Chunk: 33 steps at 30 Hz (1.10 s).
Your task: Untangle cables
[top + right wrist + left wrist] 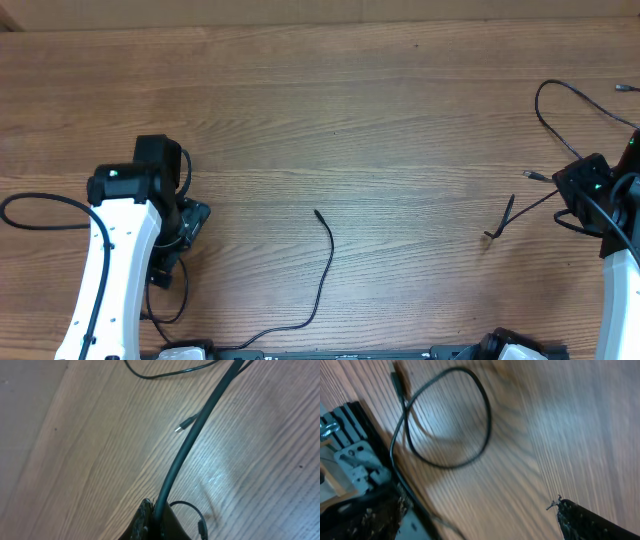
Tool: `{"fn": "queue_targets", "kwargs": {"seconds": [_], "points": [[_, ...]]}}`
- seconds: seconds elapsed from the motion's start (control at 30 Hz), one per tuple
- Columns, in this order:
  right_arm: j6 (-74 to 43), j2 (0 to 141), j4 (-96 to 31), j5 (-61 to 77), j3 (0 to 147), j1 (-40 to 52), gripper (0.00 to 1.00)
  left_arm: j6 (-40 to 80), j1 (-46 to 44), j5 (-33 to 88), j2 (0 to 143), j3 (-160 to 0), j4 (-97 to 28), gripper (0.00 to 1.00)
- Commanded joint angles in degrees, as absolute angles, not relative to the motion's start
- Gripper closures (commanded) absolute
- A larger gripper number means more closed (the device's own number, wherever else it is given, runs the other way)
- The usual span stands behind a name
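— Any writing, label or number to read here?
— None. From overhead, the left arm (105, 270) has a white shell with no legible print, and the worktop (350, 120) shows only wood grain.
— Closer in, around the tools?
— Nothing either. The metal bracket (357, 462), up and left of the left tool (480, 507), has screws but no marking I can read, and that view is blurred. The cable (200, 425) running up from the right tool (154, 517) carries no tag or lettering.
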<state>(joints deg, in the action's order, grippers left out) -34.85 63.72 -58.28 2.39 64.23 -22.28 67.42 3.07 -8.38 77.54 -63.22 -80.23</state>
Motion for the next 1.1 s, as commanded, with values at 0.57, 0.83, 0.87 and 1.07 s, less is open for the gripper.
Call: {"fn": "queue_targets", "kwargs": {"seconds": [0.57,0.83,0.87,1.07], "points": [[-33.93,63.68,-60.36,-0.56,63.99,-22.09,0.96,66.89,3.44,-7.84,77.45,-40.69,-53.25,0.96],[-33.93,63.68,-61.69,-0.58,63.99,-22.09,0.96,35.31,2.70,18.96,77.43,-58.92,-41.25,0.96],[-33.89,63.68,-62.00,-0.58,63.99,-22.09,0.96,32.82,2.44,23.73,77.43,-61.93,-39.53,0.96],[-30.98,63.68,-62.13,-0.54,63.99,-22.09,0.96,25.32,-2.20,30.76,77.45,-73.19,-34.22,0.96]]}}
